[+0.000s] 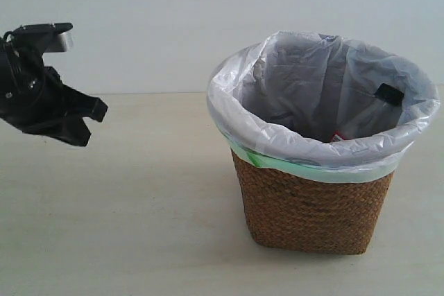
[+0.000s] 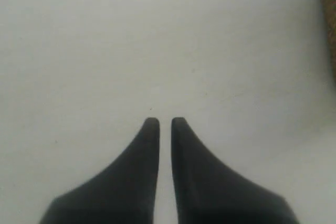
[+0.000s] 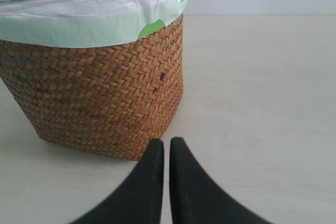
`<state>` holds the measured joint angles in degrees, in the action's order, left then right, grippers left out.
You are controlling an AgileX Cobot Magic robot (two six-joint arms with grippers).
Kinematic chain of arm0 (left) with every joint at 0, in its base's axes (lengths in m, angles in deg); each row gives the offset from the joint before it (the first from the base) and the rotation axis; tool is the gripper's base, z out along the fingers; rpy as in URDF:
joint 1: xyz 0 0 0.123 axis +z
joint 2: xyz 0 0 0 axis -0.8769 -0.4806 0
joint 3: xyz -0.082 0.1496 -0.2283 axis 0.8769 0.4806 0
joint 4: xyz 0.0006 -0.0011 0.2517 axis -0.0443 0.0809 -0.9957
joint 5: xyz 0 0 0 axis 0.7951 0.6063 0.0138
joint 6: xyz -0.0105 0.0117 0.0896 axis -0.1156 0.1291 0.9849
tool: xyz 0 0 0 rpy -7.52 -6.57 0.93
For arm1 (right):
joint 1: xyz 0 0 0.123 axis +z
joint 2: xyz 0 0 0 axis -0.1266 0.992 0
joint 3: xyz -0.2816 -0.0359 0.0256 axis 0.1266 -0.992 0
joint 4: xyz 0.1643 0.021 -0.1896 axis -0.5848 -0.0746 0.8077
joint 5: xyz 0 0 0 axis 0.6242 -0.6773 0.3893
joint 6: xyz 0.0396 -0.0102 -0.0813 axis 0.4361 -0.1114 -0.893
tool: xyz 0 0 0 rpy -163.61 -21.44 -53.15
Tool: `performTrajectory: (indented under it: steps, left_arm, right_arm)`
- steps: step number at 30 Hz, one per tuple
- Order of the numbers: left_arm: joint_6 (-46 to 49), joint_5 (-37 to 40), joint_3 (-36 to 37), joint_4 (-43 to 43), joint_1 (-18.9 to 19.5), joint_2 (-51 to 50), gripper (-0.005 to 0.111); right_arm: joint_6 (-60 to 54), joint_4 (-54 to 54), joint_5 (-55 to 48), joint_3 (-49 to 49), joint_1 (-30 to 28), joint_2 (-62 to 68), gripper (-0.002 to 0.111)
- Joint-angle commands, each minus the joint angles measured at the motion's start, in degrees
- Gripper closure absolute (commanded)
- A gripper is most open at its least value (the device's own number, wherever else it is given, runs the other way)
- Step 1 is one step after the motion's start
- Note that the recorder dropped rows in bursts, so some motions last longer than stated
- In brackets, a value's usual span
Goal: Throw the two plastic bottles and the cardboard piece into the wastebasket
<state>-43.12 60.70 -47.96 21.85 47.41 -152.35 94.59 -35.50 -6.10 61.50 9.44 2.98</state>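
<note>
The wicker wastebasket (image 1: 312, 206) with its white liner and green band stands right of centre on the table. Inside it leans the slim clear bottle (image 1: 366, 117), its black cap (image 1: 390, 93) near the rim and a bit of red label (image 1: 338, 136) lower down. The green-capped bottle and the cardboard piece are not visible. My left gripper (image 1: 92, 123) hangs in the air far left of the basket, shut and empty (image 2: 165, 121). My right gripper (image 3: 166, 141) is shut and empty too, well above the table short of the wastebasket; it is outside the exterior view.
Pale table surface (image 1: 125, 227) spreads to the left of and in front of the basket. A sliver of the basket's wicker side (image 2: 331, 24) shows at the edge of the left wrist view. A plain wall stands behind.
</note>
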Motion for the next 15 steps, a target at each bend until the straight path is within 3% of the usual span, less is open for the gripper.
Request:
performTrajectory:
  steps: [1,8,15]
  left_arm:
    - [-1.42,-3.35,4.51,1.04,-0.61,1.62,0.103]
    - [-1.63,-15.3,15.07,8.11,-0.69,9.46,0.103]
    - [-1.63,-17.27,20.16,8.86,-0.69,14.8,0.103]
  right_arm:
    - [-0.07,0.34,0.15,0.0,-0.17,-0.35,0.108]
    - [-0.07,0.34,0.15,0.0,-0.17,-0.35,0.108]
    - [-0.07,0.34,0.15,0.0,-0.17,-0.35,0.108]
